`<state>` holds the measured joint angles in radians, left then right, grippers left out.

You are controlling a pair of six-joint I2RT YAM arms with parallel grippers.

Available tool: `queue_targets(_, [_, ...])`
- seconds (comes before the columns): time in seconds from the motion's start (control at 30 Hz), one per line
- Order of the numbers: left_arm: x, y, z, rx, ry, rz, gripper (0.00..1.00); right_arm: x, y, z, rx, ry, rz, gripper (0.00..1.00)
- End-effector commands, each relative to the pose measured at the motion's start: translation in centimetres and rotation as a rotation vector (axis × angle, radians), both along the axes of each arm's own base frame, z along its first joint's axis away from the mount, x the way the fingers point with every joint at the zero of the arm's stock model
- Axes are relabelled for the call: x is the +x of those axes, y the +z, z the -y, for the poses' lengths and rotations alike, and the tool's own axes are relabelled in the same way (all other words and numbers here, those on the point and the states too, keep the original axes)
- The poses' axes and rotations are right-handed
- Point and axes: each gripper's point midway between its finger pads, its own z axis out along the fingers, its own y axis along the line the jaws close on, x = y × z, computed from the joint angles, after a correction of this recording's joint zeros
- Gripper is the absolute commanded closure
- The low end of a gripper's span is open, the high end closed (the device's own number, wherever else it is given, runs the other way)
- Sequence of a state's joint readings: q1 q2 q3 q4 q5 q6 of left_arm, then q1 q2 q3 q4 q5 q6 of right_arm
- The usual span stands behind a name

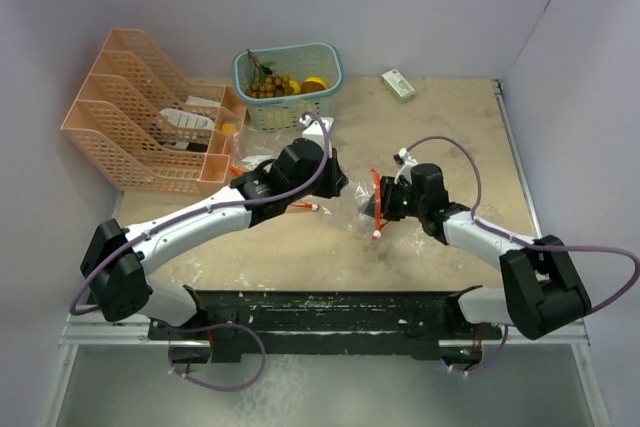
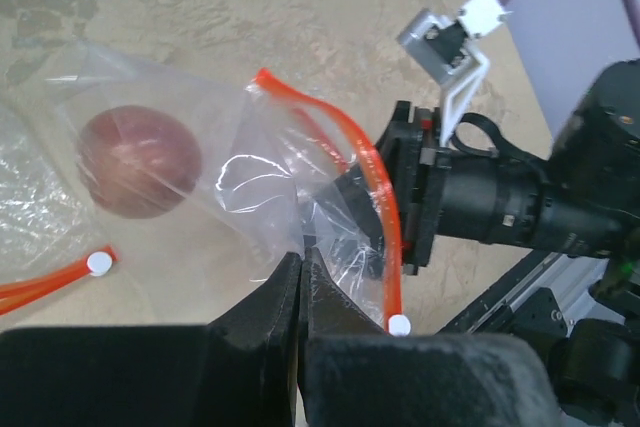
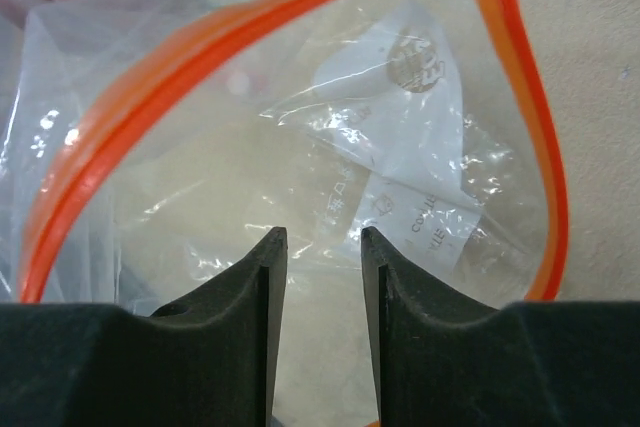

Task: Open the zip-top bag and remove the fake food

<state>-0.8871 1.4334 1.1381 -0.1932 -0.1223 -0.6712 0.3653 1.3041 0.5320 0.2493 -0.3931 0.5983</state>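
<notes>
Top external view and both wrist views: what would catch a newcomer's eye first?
First comes the clear zip-top bag with its orange seal, in the centre of the scene. The left end effector pinches its film, and the right end effector stands open at its mouth. A red-brown ball shows through the clear film, and at the far edge a teal basket holds yellow pieces and a brown cluster.

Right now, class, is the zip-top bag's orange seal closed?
No, the orange seal is parted into a wide loop at the zip-top bag's mouth.

Overhead; both wrist views close on bag (image 2: pixel 250 177)
</notes>
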Motion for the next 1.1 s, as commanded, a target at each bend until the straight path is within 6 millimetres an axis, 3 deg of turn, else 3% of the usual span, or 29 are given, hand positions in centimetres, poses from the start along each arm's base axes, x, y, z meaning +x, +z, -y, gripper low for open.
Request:
queue_targets(0.0, [0.0,4.5,1.6,-0.040,-0.051,0.147,1.00,0.4,0.8,-0.8,0.048,0.031,0.041,0.60])
queue_targets(0.1, [0.0,3.9,1.8,-0.025,-0.064,0.149,1.00,0.5,0.6,-0.7,0.043,0.029,0.043,0.56])
queue_targets(0.37, [-0.7,-1.8,1.0,0.032,-0.025,0.015,0.98,0.5,0.7,-0.6,0.046,0.028,0.053,0.49])
queue_targets(0.53, [-1.4,-6.8,-1.7,0.118,0.101,-0.144,0.75,0.6,0.6,-0.4,0.037,0.027,0.053,0.47])
queue_targets(0.6, [-1.6,-8.0,-2.6,0.119,0.134,-0.188,0.57,0.5,0.5,-0.4,0.031,0.028,0.051,0.46])
queue_targets(0.67, [-1.5,-8.4,-3.6,0.105,0.170,-0.215,0.28,0.3,0.2,-0.3,0.025,0.028,0.045,0.46])
queue_targets(0.77, [-0.7,-8.3,-4.7,0.068,0.194,-0.228,0.06,0.0,-0.1,-0.2,0.024,0.032,0.038,0.47])
queue_targets(0.83, [0.2,-8.0,-5.2,0.025,0.195,-0.236,0.00,-0.1,-0.2,-0.2,0.024,0.035,0.035,0.47])
queue_targets(0.97, [2.7,-7.4,-5.7,-0.047,0.186,-0.229,0.01,-0.4,-0.4,-0.2,0.021,0.043,0.029,0.47])
queue_targets(1.07, [4.0,-7.2,-4.9,-0.064,0.146,-0.218,0.01,-0.6,-0.7,-0.1,0.017,0.048,0.024,0.47])
